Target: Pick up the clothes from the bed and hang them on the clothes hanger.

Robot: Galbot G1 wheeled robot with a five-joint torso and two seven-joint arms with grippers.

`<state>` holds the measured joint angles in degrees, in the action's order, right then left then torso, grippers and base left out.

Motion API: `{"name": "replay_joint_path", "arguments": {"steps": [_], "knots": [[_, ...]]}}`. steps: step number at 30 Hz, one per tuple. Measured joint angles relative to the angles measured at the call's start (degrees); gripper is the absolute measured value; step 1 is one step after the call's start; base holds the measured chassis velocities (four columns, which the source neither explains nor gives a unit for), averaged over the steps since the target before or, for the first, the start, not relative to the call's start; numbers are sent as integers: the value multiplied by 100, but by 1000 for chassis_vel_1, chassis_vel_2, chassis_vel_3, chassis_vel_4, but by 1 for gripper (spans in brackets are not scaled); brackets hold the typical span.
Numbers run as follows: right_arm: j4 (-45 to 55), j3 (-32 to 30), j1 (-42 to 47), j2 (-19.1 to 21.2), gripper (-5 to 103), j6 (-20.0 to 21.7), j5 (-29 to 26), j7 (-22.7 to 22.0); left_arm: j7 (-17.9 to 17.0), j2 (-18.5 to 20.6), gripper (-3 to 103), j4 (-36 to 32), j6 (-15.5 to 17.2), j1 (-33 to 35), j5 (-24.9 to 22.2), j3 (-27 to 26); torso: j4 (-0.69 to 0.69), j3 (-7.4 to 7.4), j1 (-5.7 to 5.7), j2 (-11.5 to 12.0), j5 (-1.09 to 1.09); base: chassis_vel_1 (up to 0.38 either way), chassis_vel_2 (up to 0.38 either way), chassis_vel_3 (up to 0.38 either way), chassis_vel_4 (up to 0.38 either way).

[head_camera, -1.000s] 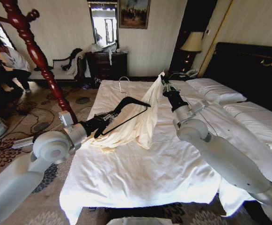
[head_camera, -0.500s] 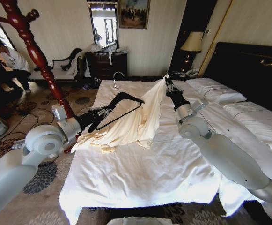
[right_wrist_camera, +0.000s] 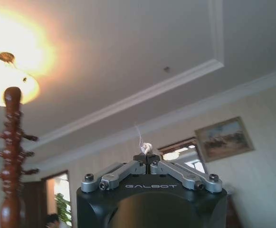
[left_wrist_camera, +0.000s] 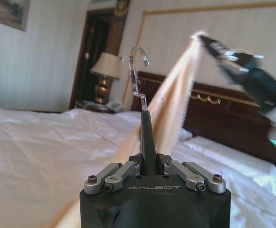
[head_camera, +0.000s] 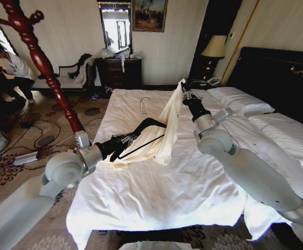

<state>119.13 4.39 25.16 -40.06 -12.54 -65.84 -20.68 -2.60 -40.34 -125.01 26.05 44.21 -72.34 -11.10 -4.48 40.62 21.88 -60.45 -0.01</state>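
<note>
Left gripper (head_camera: 121, 141): my fingers clamp the clothes hanger (head_camera: 143, 127) low over the bed (head_camera: 156, 192).
Right gripper (head_camera: 184, 91): pinches the clothes (head_camera: 164, 133), lifted, draping across the hanger.

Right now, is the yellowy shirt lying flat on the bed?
No, the right gripper pinches the shirt by its top and holds it up above the bed, with its lower part draping down.

bed (head_camera: 156, 192): white duvet, pillows (head_camera: 240, 100) near dark headboard | clothes (head_camera: 156, 140): lower folds lay on duvet
</note>
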Motion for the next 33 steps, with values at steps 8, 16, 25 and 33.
{"name": "replay_joint_path", "arguments": {"steps": [8,16,25,33], "knots": [[511,178,380,227,0,-367,412,625,33,-1158,16,761,0,-522,216,367,-1,0,0,0,2,0,0,0,0],[631,242,915,493,0,-427,794,769,57,-1908,16,1103,2,-1021,302,681,1,0,0,0,2,0,0,0,0],[357,177,1210,400,0,-528,1015,803,4,-1984,16,1102,4,-1385,-20,723,2,0,0,0,2,0,0,0,0],[949,194,1590,643,0,-715,1345,1086,6,-1880,16,1221,-23,-1586,-70,691,1,0,0,0,-1,0,0,0,0]]}}
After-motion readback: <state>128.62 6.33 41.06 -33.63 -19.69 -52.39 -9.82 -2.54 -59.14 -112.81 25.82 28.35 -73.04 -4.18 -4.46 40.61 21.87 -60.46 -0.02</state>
